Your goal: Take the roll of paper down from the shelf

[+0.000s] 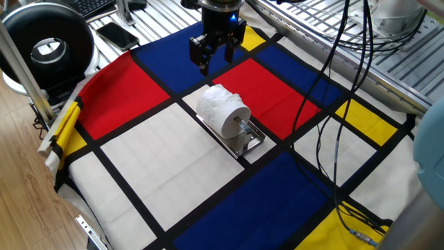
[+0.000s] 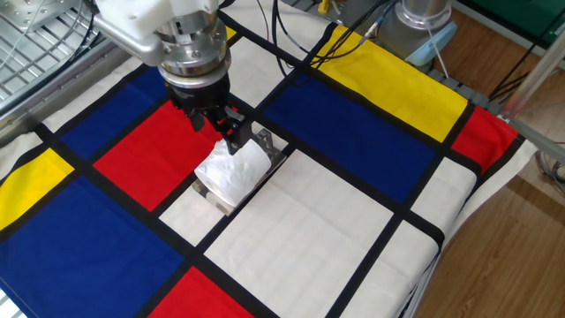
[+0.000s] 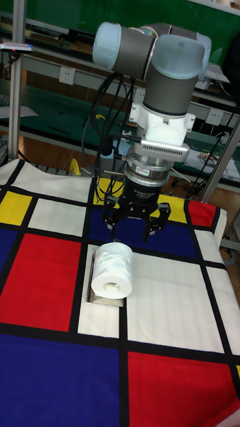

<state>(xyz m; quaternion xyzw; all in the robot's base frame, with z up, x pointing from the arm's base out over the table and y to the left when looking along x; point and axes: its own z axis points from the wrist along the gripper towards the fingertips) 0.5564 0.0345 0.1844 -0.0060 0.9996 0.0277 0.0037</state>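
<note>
The white embossed roll of paper (image 1: 223,111) sits on the peg of the small silver shelf (image 1: 248,141), which rests on the checked cloth. The other fixed view shows the roll of paper (image 2: 234,172) with the shelf's plate (image 2: 266,141) behind it. In the tall fixed view the roll of paper (image 3: 112,270) has its hollow core facing the camera, and the shelf (image 3: 104,301) shows below it. My gripper (image 1: 214,61) hangs open just above and behind the roll. Nothing lies between its fingers in the other fixed view (image 2: 226,132) or the tall fixed view (image 3: 131,231).
A large black reel (image 1: 47,47) and a dark phone (image 1: 116,33) lie at the far left. Black cables (image 1: 325,104) hang across the right side of the cloth. The grey slatted table (image 1: 395,48) borders the cloth at the back right.
</note>
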